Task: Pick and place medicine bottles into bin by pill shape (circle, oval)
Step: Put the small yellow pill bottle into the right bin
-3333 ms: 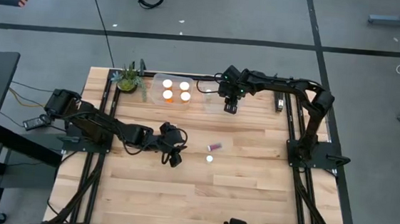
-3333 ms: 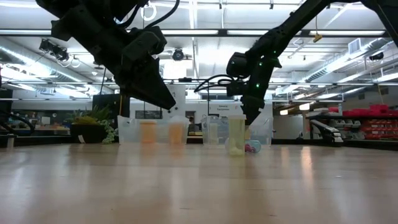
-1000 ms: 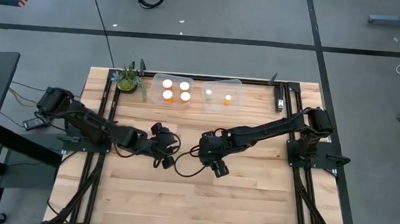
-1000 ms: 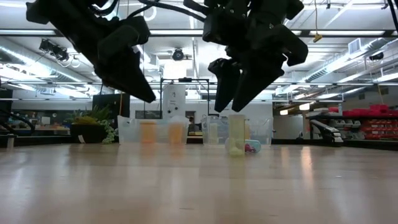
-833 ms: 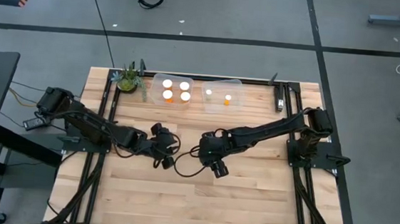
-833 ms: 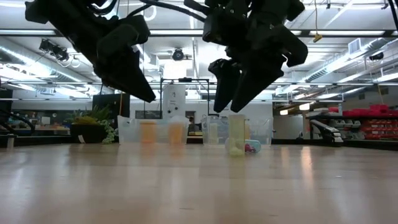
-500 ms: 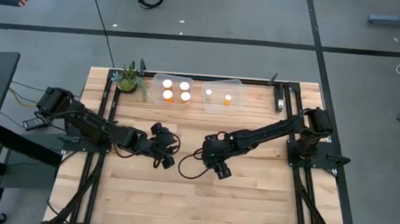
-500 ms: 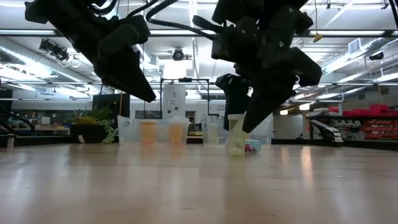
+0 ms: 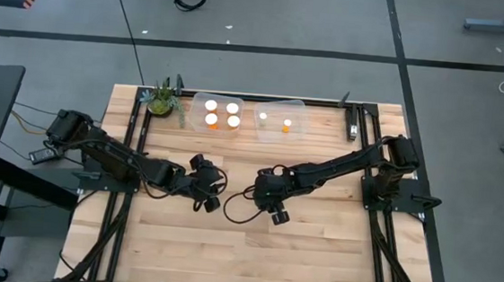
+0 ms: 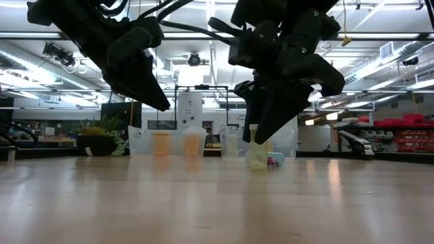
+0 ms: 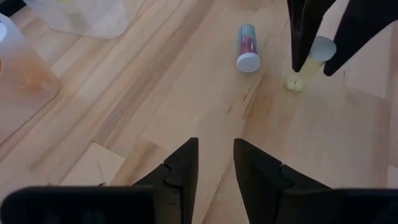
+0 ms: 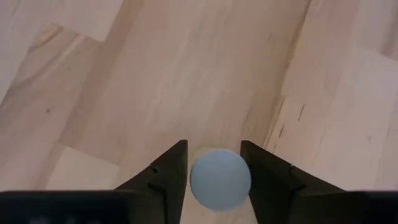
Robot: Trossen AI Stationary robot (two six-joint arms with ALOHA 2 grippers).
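A small upright bottle [image 10: 257, 157] with yellowish pills and a pale cap [image 12: 221, 180] stands on the wooden table. My right gripper [image 12: 213, 147] is open, points down over it, and has one finger on each side of the cap; it also shows in the low view [image 10: 261, 135]. A second small bottle [image 11: 247, 46] with reddish pills lies on its side just beside the first. My left gripper [image 11: 215, 163] is open and empty, hovering above the table to the left of both bottles [image 9: 211, 201]. The right arm hides both bottles in the high view. My right gripper's fingers [image 12: 173, 167] flank the upright bottle's cap [image 12: 211, 186] from above, pointing down. I cannot tell whether they touch it. The bottle stands upright on its base on the table.
Two clear bins stand at the far edge: the left one [image 9: 196, 110] holds several white-capped orange bottles, the right one [image 9: 301, 118] holds two small bottles. A small green potted plant [image 9: 162, 100] stands left of the bins.
My right gripper has moved across to the upright bottle, so that its open fingers now stand on both sides of the bottle's cap. The bottles have not moved.
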